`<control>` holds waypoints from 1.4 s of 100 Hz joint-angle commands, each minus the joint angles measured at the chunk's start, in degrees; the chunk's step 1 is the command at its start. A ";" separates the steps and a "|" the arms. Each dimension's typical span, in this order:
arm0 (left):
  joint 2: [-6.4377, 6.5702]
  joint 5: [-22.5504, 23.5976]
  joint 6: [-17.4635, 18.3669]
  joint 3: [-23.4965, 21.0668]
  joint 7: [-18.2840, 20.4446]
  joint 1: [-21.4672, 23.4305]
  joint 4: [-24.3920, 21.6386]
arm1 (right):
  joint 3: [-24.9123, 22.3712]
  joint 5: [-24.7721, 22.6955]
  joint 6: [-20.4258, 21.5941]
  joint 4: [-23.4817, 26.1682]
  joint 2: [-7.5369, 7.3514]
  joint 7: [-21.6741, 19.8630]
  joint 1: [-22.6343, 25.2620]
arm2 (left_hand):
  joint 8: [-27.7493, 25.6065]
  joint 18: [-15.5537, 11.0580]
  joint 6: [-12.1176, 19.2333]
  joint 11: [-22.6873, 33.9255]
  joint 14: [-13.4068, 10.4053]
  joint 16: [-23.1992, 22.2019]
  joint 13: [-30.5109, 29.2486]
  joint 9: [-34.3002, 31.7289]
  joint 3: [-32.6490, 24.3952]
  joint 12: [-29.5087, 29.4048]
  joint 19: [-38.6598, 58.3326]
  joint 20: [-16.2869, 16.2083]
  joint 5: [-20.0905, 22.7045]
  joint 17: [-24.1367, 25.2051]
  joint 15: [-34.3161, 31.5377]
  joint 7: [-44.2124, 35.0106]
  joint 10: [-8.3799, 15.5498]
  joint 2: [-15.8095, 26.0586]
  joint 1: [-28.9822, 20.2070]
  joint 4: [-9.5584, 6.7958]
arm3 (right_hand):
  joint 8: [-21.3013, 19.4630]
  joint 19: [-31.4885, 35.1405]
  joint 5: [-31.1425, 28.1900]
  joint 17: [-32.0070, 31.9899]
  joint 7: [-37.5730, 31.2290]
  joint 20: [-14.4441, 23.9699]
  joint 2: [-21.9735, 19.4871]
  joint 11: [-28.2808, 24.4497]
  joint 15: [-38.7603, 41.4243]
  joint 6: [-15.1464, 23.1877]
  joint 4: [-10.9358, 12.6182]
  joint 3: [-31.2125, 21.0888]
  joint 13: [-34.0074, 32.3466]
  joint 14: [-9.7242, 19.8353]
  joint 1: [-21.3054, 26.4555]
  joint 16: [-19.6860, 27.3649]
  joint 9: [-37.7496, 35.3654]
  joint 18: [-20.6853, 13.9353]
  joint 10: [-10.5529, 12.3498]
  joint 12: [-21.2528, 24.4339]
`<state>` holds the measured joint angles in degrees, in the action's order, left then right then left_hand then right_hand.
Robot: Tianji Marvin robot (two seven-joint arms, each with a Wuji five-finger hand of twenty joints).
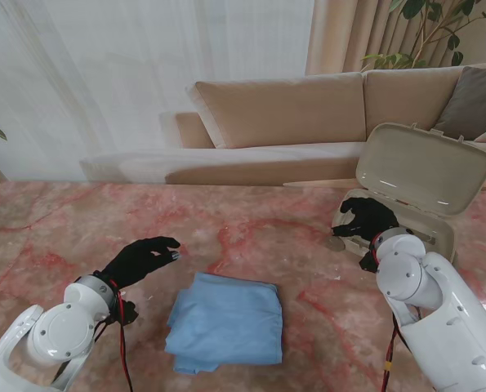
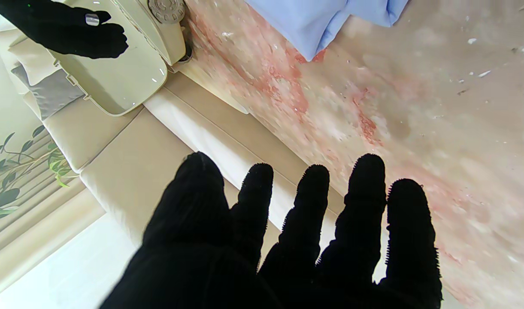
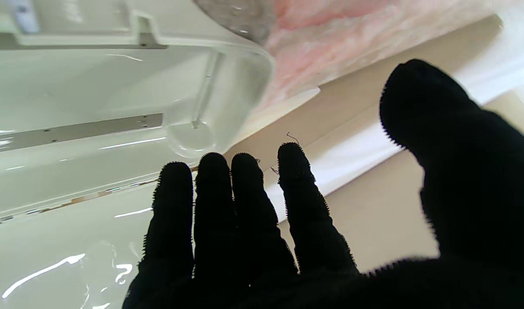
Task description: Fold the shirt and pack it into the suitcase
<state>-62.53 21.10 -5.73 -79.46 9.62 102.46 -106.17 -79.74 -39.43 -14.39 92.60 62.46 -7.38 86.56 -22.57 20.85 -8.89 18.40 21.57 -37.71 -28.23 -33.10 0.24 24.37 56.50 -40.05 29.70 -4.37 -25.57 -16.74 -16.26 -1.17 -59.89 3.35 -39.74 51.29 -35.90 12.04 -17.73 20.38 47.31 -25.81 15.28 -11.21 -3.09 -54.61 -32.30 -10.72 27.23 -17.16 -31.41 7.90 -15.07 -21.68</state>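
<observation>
A light blue shirt (image 1: 226, 321) lies folded into a rough square on the pink marble table (image 1: 55, 220), near me at the centre; one corner of the shirt (image 2: 326, 19) shows in the left wrist view. The cream suitcase (image 1: 439, 237) stands open at the right, its lid (image 1: 422, 167) tilted back. My left hand (image 1: 140, 259) hovers open just left of the shirt, fingers spread, holding nothing. My right hand (image 1: 367, 219) is open over the suitcase's left end, fingers extended above the empty shell (image 3: 73, 98).
A beige sofa (image 1: 308, 114) runs along the table's far edge, with a grey cushion (image 1: 475, 102) and a plant behind it. A small round grey thing (image 1: 335, 242), perhaps a wheel, sits by the suitcase's left corner.
</observation>
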 commanded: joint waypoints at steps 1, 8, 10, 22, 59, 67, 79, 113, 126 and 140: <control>-0.17 -0.28 0.12 -0.02 -0.10 0.48 0.84 | -0.44 -0.01 0.03 -1.40 -0.73 -1.79 -0.22 | -0.42 1.06 1.14 -1.35 0.91 0.47 2.16 1.33 1.79 -0.64 -1.01 0.38 0.06 0.86 1.04 0.21 0.65 1.21 1.73 -0.81 | 0.56 0.87 1.91 -1.23 1.46 -1.79 1.76 0.61 -0.96 -0.59 -2.69 0.27 1.86 1.35 -1.65 1.17 1.93 -1.55 1.13 0.93; -0.17 -0.44 0.22 -0.09 -0.06 0.47 1.14 | -0.46 -1.24 0.23 -2.34 -1.06 -2.88 -0.63 | -0.44 1.06 1.08 -1.31 0.98 0.45 2.10 1.28 1.80 -0.62 -1.03 0.39 0.13 0.85 1.01 0.15 0.61 1.17 1.75 -0.81 | 0.69 0.46 2.41 -1.72 1.77 -2.26 1.35 0.81 -1.18 -0.81 -2.86 0.88 2.68 1.39 -2.13 1.32 2.80 -1.86 0.94 0.99; -0.18 -0.47 0.25 -0.10 -0.07 0.46 1.23 | -0.45 -1.55 0.25 -2.59 -1.15 -3.24 -0.74 | -0.44 1.06 1.15 -1.31 0.87 0.46 2.13 1.27 1.80 -0.62 -1.03 0.39 0.11 0.85 1.02 0.15 0.67 1.20 1.78 -0.81 | 0.72 0.38 2.51 -1.78 1.85 -2.38 1.16 0.83 -1.20 -0.84 -2.92 1.10 2.84 1.39 -2.33 1.34 2.96 -1.83 0.97 0.99; -0.20 -0.74 0.26 -0.14 -0.05 0.35 1.61 | -0.14 -2.55 0.28 -4.34 -1.52 -4.53 -1.52 | -0.48 1.08 1.13 -1.24 0.91 0.44 2.07 1.13 1.78 -0.59 -1.09 0.41 0.20 0.87 1.01 0.07 0.65 1.17 1.75 -0.82 | 0.90 0.01 2.70 -2.03 2.19 -2.97 1.42 0.85 -1.22 -1.11 -3.10 1.76 3.45 1.37 -2.26 1.45 3.66 -1.87 0.78 0.99; -0.20 -0.66 -0.77 -0.29 0.06 0.46 1.06 | 1.93 -2.81 0.29 -10.80 -1.89 -5.49 -5.16 | -0.51 1.18 1.00 -1.14 0.84 0.40 1.99 0.94 1.76 -0.51 -1.19 0.46 0.28 0.89 0.98 -0.05 0.61 1.13 1.69 -0.84 | 0.80 1.88 1.92 -1.16 1.95 -3.79 5.23 -0.60 0.50 -0.73 -4.21 -2.44 2.81 0.98 -3.14 1.32 3.41 -1.59 0.72 0.69; -0.21 -0.62 -0.84 -0.29 0.05 0.43 1.08 | 2.62 -2.34 0.12 -12.15 -1.92 -5.68 -5.96 | -0.51 1.18 0.99 -1.12 0.89 0.39 1.92 0.88 1.77 -0.50 -1.19 0.47 0.32 0.89 0.96 -0.07 0.66 1.13 1.72 -0.83 | 0.76 2.87 1.69 -0.64 1.78 -3.79 6.19 -0.99 1.29 -0.67 -4.55 -3.57 2.04 0.83 -3.36 1.04 3.10 -1.32 0.72 0.63; -0.15 -0.73 -1.01 -0.25 0.35 0.35 1.09 | 3.68 -1.61 0.05 -14.02 -2.02 -6.36 -7.06 | -0.51 1.25 0.93 -1.09 0.91 0.40 1.94 0.77 1.78 -0.48 -1.25 0.49 0.41 0.95 1.00 -0.10 0.66 1.12 1.72 -0.83 | 0.52 3.96 0.76 0.25 1.10 -3.60 6.62 -1.43 2.01 -0.35 -4.69 -4.29 0.99 0.62 -3.32 0.69 2.09 -1.11 0.95 0.49; 0.04 -1.23 -1.37 -0.16 1.44 0.20 1.31 | 5.80 1.19 -2.12 -17.54 -1.77 -6.44 -9.03 | -0.48 1.36 1.09 -1.26 0.67 0.51 2.05 0.77 1.80 -0.54 -1.61 0.65 0.50 1.12 1.24 0.00 0.78 1.22 1.99 -0.81 | -0.84 6.05 -0.80 1.30 -1.53 -3.21 5.30 -2.69 3.15 -0.17 -3.84 -4.10 -1.26 0.53 0.04 -0.27 -0.39 -0.57 1.27 -0.67; 0.03 -1.42 -1.45 -0.09 1.48 0.06 1.48 | 6.49 1.63 -2.59 -18.39 -1.62 -5.80 -9.46 | -0.50 1.36 1.07 -1.27 0.66 0.50 2.03 0.82 1.78 -0.53 -1.61 0.65 0.48 1.12 1.24 0.00 0.83 1.23 1.94 -0.81 | -1.80 10.09 -1.93 11.27 -3.33 0.53 4.48 -3.98 4.43 0.22 -3.00 -4.06 -2.79 0.50 2.13 -1.28 -1.88 -9.28 1.45 -1.64; 0.01 -1.47 -1.45 -0.05 1.41 -0.08 1.68 | 7.09 2.47 -2.74 -19.27 -1.66 -6.43 -10.10 | -0.52 1.35 1.16 -1.26 0.64 0.47 2.02 0.81 1.80 -0.51 -1.61 0.65 0.45 1.13 1.23 -0.03 0.81 1.22 1.99 -0.80 | -2.38 8.79 -4.13 39.56 -5.60 19.61 2.90 -4.82 5.56 1.12 -2.32 -3.40 -4.79 0.15 3.25 -2.89 -4.59 -41.64 1.88 -2.96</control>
<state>-62.51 19.67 -6.92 -79.70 11.04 102.26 -104.85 -73.04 -37.88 -16.63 74.67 60.52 -12.05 76.18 -22.57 20.87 -8.89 18.37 21.57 -37.69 -28.23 -33.11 0.24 24.37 55.80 -39.99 29.70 -4.25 -25.53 -16.74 -16.26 -1.17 -59.89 3.35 -41.19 58.63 -38.45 45.98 -22.59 35.80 50.30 -29.26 18.41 -11.04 -5.51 -57.88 -32.85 -7.61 28.55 -17.14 -34.39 -15.32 -12.72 -23.32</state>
